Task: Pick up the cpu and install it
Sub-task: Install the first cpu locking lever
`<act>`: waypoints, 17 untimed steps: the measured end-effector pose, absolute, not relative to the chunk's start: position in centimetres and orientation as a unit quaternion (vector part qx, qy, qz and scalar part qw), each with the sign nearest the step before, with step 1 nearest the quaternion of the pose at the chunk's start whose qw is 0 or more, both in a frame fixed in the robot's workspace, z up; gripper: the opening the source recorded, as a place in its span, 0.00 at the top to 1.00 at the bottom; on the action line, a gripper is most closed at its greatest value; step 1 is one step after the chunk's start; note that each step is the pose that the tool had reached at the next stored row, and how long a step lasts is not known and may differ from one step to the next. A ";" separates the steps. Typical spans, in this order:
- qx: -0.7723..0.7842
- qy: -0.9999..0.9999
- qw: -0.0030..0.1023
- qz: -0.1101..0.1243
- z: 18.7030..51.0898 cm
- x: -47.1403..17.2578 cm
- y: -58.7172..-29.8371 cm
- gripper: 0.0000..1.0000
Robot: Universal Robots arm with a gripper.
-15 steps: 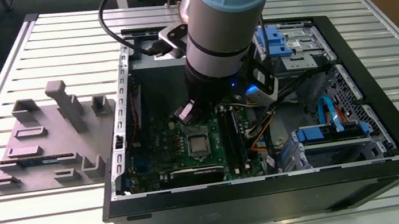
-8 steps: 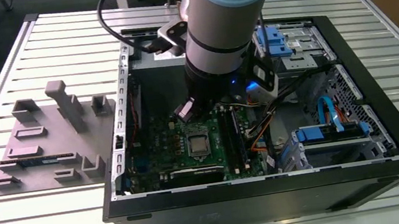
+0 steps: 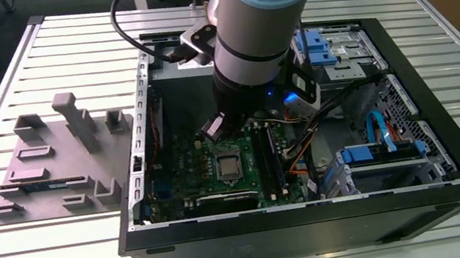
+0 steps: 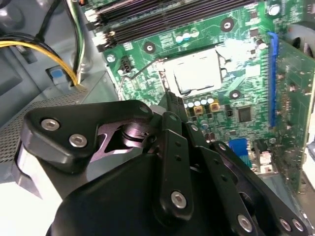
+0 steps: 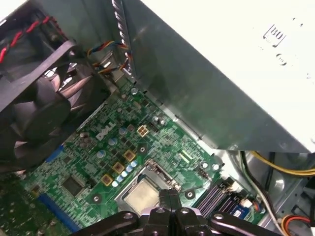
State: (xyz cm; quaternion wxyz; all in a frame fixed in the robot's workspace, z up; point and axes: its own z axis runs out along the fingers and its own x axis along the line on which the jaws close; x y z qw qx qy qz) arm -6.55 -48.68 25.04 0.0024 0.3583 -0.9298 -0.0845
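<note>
The cpu (image 3: pixel 229 164) lies flat and silver-topped in the dark socket of the green motherboard (image 3: pixel 183 162), inside the open computer case. Both wrist views show the cpu (image 4: pixel 197 73) (image 5: pixel 141 193) seated within the socket frame. My gripper (image 5: pixel 169 195) hangs just above the socket's edge, its two black fingers pressed together with nothing between them. In the second wrist view the gripper (image 4: pixel 172 100) tip points at the socket's corner, right beside the cpu. The arm (image 3: pixel 256 25) reaches down into the case from above.
A grey power-supply box (image 5: pixel 231 73) walls one side of the board and a black fan (image 5: pixel 34 108) the other. Yellow cables (image 4: pixel 44 46) and memory slots (image 4: pixel 162 17) lie close to the socket. A grey fixture tray (image 3: pixel 48 166) sits on the slatted table at the exterior view's left.
</note>
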 end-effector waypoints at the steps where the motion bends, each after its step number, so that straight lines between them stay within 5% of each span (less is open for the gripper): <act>1: 0.358 -0.929 -0.001 -0.093 25.0 -6.6 -48.7 0.89; 4: 0.358 -0.927 -0.009 -0.115 25.0 -6.6 -48.7 0.89; 17: 0.358 -0.926 -0.010 -0.117 25.0 -4.8 -48.6 0.89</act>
